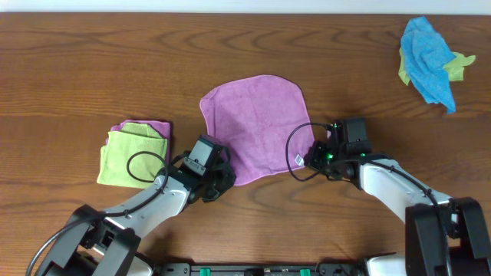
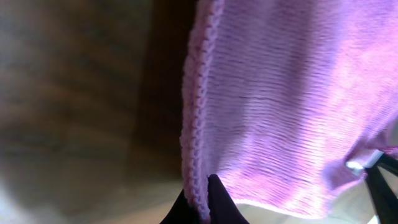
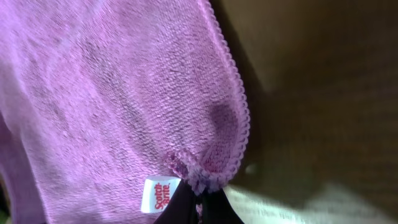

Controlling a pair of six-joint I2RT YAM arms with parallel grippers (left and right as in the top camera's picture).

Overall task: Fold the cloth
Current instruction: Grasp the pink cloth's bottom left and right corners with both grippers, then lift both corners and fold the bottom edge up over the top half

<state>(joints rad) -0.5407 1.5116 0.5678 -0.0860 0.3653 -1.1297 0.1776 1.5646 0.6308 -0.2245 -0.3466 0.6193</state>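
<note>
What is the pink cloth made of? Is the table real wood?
The pink cloth looks like soft microfibre: close up it shows fine knitted rows, a fuzzy matte surface and a stitched looped edge. The table looks like brown wood with dark grain streaks and a smooth finish, though it could be a wood-look layer.

The cloth, magenta microfibre with rounded corners and a stitched hem, lies spread flat and unfolded at the centre of the table, its white tag at the near right corner.
</note>
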